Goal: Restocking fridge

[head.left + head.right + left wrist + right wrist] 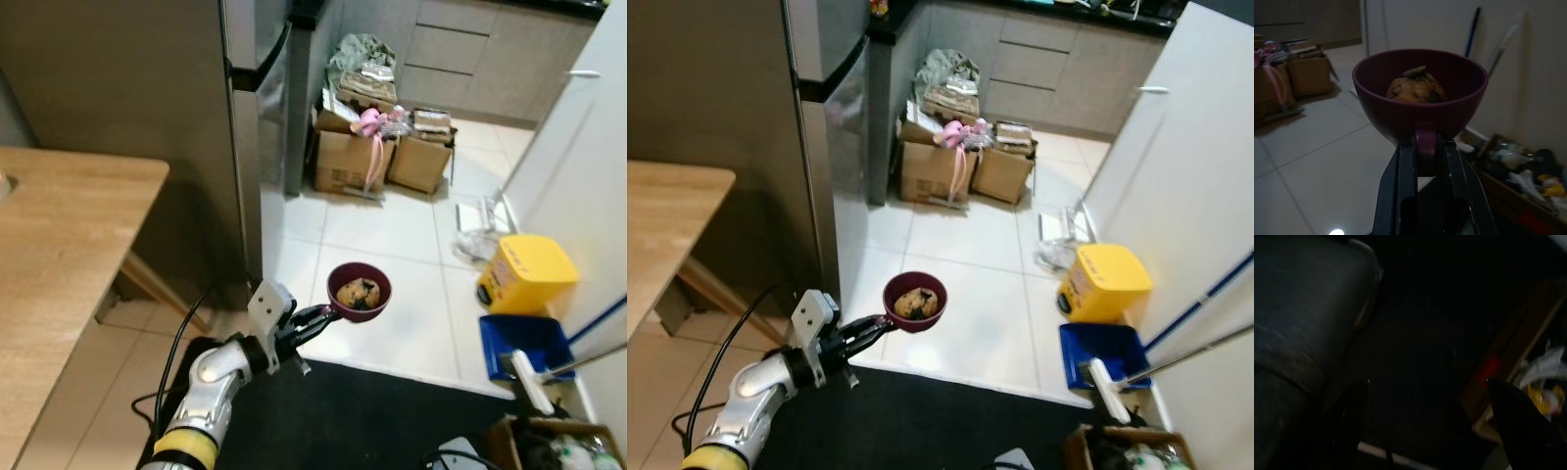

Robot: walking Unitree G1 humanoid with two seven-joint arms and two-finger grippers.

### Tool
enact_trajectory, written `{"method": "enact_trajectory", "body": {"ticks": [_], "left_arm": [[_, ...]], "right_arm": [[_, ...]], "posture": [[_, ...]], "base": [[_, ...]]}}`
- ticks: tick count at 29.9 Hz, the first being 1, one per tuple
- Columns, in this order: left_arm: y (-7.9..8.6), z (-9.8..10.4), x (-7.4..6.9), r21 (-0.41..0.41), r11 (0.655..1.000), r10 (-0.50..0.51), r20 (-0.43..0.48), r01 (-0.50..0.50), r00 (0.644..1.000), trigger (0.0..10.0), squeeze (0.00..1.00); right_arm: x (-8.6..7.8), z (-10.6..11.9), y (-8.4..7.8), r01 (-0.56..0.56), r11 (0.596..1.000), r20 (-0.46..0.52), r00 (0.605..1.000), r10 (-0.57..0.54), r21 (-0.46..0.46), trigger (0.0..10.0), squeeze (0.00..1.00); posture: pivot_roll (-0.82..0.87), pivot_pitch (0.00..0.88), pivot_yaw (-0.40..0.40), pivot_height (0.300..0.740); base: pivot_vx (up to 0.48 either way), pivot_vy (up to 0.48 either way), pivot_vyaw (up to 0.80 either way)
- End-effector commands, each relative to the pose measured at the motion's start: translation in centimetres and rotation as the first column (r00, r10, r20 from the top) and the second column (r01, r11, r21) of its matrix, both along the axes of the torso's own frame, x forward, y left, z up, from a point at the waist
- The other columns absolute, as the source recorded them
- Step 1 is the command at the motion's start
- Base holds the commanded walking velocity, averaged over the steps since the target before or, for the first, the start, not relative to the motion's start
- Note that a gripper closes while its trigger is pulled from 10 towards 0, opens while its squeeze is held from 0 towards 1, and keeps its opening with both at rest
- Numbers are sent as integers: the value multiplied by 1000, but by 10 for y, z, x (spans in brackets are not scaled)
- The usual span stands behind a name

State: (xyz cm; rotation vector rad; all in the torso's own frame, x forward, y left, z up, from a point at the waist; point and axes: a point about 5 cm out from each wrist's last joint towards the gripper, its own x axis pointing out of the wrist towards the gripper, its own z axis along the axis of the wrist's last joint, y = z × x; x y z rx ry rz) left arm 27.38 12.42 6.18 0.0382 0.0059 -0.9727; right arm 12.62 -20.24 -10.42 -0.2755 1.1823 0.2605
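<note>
1. The left tool (318,321) is reaching out in front of the robot, its two long black fingers (1400,191) closing on the short stub handle of a bowl (360,291) and holding it level in the air above the pale tiled floor (392,235).
2. The bowl is sitting well apart from the fridge (127,88), which is standing with its doors shut off to the robot's left, just beyond the wooden bench (59,255).
3. By my judgement the restocking is sitting at an early-to-middle stage: the bowl is picked up and being carried, while opening the fridge and setting the bowl on a shelf are both left to do.
4. The bowl is looking like smooth, matte, dark maroon plastic, round and deep with a thick rim; inside it is resting a lumpy, golden-brown piece of food (1417,88), possibly a muffin or pastry with dark spots, though the dim wrist view is leaving that unsure.
5. The fridge is showing a brushed grey metal skin with a dark curved handle (274,54); the bench is showing warm, grained wood with a rounded corner.
6. The right tool (1425,421) is pointing down in deep shade, its dark fingers standing spread apart and holding nothing.
7. A dark mat (372,421) is lying under the robot.
</note>
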Motion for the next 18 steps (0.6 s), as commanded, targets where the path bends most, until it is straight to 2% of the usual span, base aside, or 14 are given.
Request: {"method": "enact_trajectory", "body": {"ticks": [1,18], "left_arm": [[-4,5,1,8,1000,-26,25,25,999,10000,0],[-7,3,-2,19,998,-53,12,52,999,10000,0]], "right_arm": [[-1,1,-7,6,1000,3,1000,-6,-18,10000,0],[-2,2,-15,14,1000,3,1000,-13,-24,10000,0]], "posture": [[79,8,-94,740],[80,0,-92,740]], "base": [[428,0,0],[426,0,0]]}}
